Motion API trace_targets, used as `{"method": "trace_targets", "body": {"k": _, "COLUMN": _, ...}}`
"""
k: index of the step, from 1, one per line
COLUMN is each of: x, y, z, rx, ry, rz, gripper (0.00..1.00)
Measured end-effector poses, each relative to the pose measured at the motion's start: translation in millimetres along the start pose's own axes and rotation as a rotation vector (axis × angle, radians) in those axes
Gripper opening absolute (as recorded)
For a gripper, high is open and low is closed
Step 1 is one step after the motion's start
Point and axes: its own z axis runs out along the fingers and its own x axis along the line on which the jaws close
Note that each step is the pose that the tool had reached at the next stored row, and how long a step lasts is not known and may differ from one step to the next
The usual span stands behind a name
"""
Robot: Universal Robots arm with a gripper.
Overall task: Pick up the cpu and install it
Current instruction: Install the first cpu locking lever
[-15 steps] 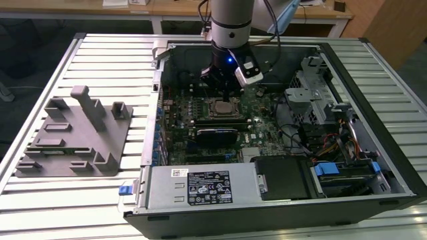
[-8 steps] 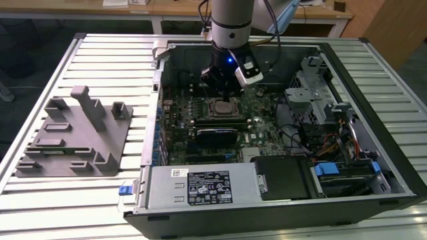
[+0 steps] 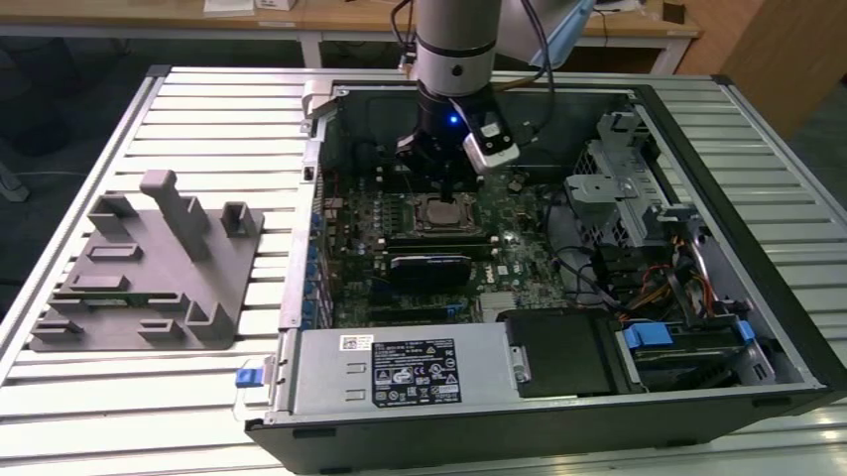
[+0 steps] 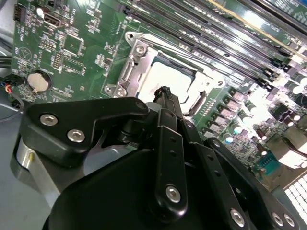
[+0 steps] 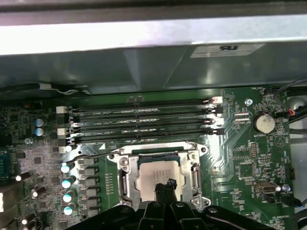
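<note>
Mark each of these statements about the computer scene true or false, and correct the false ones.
1. The cpu lies in its socket on the green board. True.
2. The grey tray sits inside the computer case. False: it rests on the slatted table, outside the case, toward the exterior view's left.
3. The gripper hangs directly over the cpu. True.
4. The fingers are spread wide open. False: they are closed together, with nothing between them.
</note>
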Motion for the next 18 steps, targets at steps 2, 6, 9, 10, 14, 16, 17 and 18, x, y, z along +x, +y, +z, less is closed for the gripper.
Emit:
{"method": "trace_targets", "body": {"k": 2, "x": 3.6, "y": -0.3, "z": -0.2, "rx": 0.0000, "ry": 0.0000, "rz": 0.000, "gripper": 0.11}}
{"method": "trace_targets", "body": {"k": 6, "x": 11.6, "y": -1.0, "z": -0.5, "rx": 0.0000, "ry": 0.0000, "rz": 0.000, "gripper": 0.11}}
{"method": "trace_targets", "body": {"k": 9, "x": 18.1, "y": -1.5, "z": -0.8, "rx": 0.0000, "ry": 0.0000, "rz": 0.000, "gripper": 0.11}}
{"method": "trace_targets", "body": {"k": 10, "x": 20.6, "y": -1.7, "z": -1.0, "rx": 0.0000, "ry": 0.0000, "rz": 0.000, "gripper": 0.11}}
{"method": "trace_targets", "body": {"k": 14, "x": 31.8, "y": -2.6, "z": -1.5, "rx": 0.0000, "ry": 0.0000, "rz": 0.000, "gripper": 0.11}}
{"method": "trace_targets", "body": {"k": 16, "x": 36.9, "y": -3.0, "z": -1.8, "rx": 0.0000, "ry": 0.0001, "rz": 0.000, "gripper": 0.11}}
{"method": "trace_targets", "body": {"k": 17, "x": 39.7, "y": -3.3, "z": -1.9, "rx": 0.0001, "ry": 0.0001, "rz": 0.000, "gripper": 0.11}}
{"method": "trace_targets", "body": {"k": 18, "x": 42.4, "y": -3.5, "z": -2.0, "rx": 0.0001, "ry": 0.0000, "rz": 0.000, "gripper": 0.11}}
